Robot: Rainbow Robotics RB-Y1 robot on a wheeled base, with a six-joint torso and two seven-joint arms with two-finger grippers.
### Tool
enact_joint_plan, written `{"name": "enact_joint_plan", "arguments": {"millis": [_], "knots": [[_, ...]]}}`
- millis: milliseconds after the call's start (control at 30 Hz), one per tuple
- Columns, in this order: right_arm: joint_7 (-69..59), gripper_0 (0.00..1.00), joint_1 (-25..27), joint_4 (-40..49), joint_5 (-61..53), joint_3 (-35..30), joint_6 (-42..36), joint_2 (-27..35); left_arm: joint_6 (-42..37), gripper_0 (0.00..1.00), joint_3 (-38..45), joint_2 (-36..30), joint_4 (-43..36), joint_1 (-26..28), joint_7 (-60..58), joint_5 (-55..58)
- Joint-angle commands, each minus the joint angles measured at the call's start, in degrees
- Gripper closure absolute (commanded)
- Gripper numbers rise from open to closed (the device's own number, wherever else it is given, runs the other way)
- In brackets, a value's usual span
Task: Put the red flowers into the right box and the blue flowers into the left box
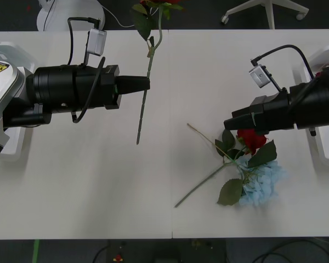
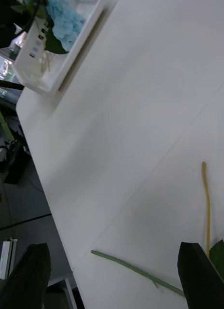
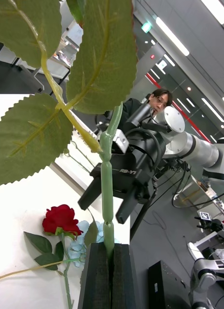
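Held rose (image 1: 149,60): stem pinched between the closed black fingers of the left gripper (image 1: 148,84), bloom past the table's far edge, stem end hanging free toward the near side.
Second rose (image 1: 251,139): lies partly under the right gripper (image 1: 228,121) fingers, bloom resting against a blue flower (image 1: 261,183).
Right gripper: fingers spread, hovering over the table (image 1: 88,181), empty.
Left box (image 2: 54,72): seen from the right wrist, well away from that gripper, holding a blue cluster (image 2: 65,21).
Right box (image 1: 324,142): beside the right arm.
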State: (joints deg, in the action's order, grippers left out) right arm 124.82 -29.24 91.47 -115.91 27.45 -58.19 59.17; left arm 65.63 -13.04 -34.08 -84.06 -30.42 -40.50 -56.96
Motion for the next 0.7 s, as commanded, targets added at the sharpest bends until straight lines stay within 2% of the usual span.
{"name": "enact_joint_plan", "arguments": {"millis": [33, 267, 700], "knots": [[5.35, 0.24, 6.12, 4.24, -6.25, -2.93, 0.71, 1.74, -0.5, 1.0, -0.05, 0.94, -1.81, -2.54, 1.56, 0.88], [12.03, 0.24, 12.72, 10.3, -7.22, -3.02, 4.57, -1.6, -0.5, 1.0, -0.05, 0.94, -1.81, -2.54, 1.56, 0.88], [14.05, 0.24, 15.35, 11.8, -3.62, -2.58, 6.68, -14.44, -0.5, 1.0, -0.05, 0.94, -1.81, -2.54, 1.56, 0.88]]}}
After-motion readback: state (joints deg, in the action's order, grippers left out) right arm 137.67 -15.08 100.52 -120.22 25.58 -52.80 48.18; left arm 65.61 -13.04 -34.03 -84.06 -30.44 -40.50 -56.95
